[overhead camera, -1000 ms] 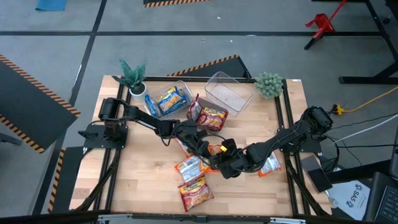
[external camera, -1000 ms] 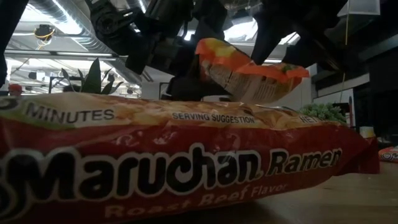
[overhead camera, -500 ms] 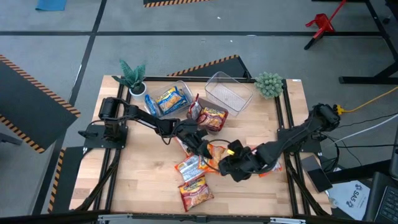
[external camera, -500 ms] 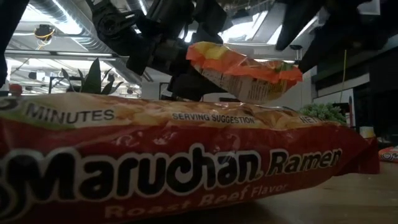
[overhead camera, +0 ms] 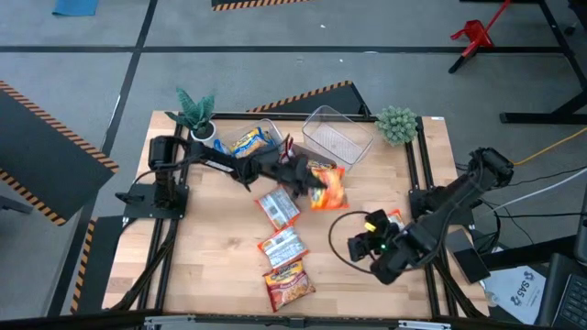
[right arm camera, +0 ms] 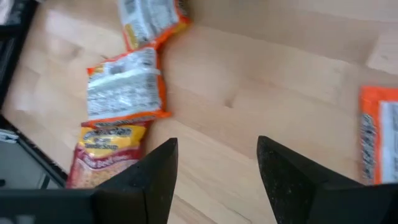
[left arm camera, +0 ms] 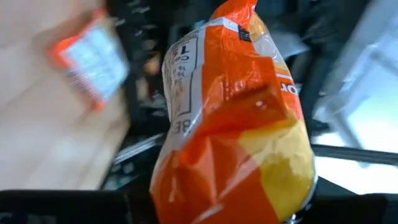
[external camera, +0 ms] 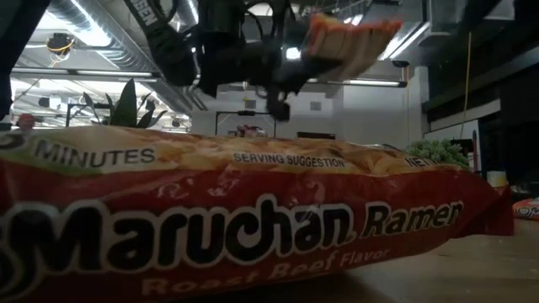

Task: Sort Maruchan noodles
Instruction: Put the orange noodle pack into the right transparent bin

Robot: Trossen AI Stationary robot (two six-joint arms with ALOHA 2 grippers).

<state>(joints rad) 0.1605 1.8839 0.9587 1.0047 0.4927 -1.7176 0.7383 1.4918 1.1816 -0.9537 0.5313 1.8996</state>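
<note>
Above the middle of the wooden table [overhead camera: 211, 266], an orange noodle packet [overhead camera: 327, 186] is held in the air by the left gripper [overhead camera: 307, 176], whose fingers are closed on one end of it; in the left wrist view the same packet [left arm camera: 236, 118] fills most of the picture, hanging from the grip. Just beyond it, a clear bin [overhead camera: 337, 137] is seen at the table's far edge, and beside that a second clear bin [overhead camera: 266, 137] in which a blue-yellow packet [overhead camera: 248, 142] lies. Three more packets are spread on the wood nearer the front: one face down [overhead camera: 277, 207], another face down [overhead camera: 282, 246] below it, and a red one [overhead camera: 288, 282] nearest the front edge. An orange packet [overhead camera: 390, 220] lies by the right side of the table. The right gripper [overhead camera: 367, 247] is held well above the right front of the table, its fingers [right arm camera: 155, 174] parted with nothing between them. Two small green plants [overhead camera: 195, 112] [overhead camera: 397, 124] stand at the far corners.
</note>
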